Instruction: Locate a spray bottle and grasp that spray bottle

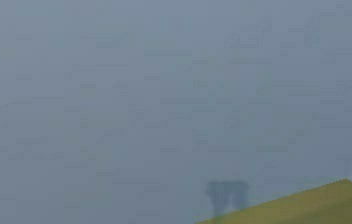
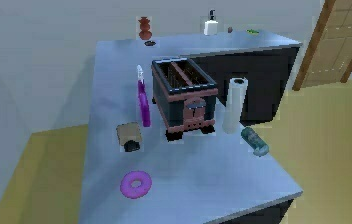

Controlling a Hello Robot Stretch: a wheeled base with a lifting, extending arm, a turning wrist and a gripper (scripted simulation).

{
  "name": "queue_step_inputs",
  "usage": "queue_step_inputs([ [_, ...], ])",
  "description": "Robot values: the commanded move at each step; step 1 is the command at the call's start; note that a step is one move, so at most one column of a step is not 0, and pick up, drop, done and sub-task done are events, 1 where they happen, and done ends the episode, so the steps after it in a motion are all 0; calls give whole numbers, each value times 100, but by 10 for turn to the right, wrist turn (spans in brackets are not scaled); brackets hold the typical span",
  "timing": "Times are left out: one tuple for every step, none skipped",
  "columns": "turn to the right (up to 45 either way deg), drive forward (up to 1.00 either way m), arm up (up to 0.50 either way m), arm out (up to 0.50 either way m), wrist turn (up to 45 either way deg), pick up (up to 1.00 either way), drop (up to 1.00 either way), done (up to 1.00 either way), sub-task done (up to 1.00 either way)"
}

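Forward view: a plain grey wall [image 1: 134,90] close ahead, with a wedge of yellow floor [image 1: 319,203] in the bottom right corner.
Arm side view: a grey table [image 2: 214,178] runs up the picture and carries all the small things; a wooden door [image 2: 340,45] stands at the upper right.
Spray bottle: the tall magenta shape with a pale head, which I take for the spray bottle [image 2: 141,96], stands on the table left of the picture's middle.
Neighbours: the dark toaster [image 2: 187,95] is just beside it on the right. A small box [image 2: 130,137] sits near below it and a purple ring [image 2: 136,184] lower still. A paper roll [image 2: 237,103] stands on the toaster's other side, with a jar [image 2: 254,141] lying on its side below that.
Far end: a red vase [image 2: 144,27] and a white bottle [image 2: 212,22] stand well apart from the magenta one.
Long axis: upright, so its narrow body offers itself to a sideways approach.
Fingers: their state cannot be told from these pictures, so neither can the way from them to the bottle.
Step in hand: finding looks done and reaching is not yet begun, in my judgement.
Next move calls for: lining the reach up with the bottle's free left side, since the toaster crowds its right.
Risk: brushing the toaster or tipping the slim bottle.
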Motion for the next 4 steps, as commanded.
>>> queue_step_inputs([
  [0,0,50,0,0,0,0,0,0],
  [0,0,38,0,0,0,0,0,0],
  [0,0,0,34,0,0,0,0,0],
  [0,0,0,0,450,0,0,0,0],
])
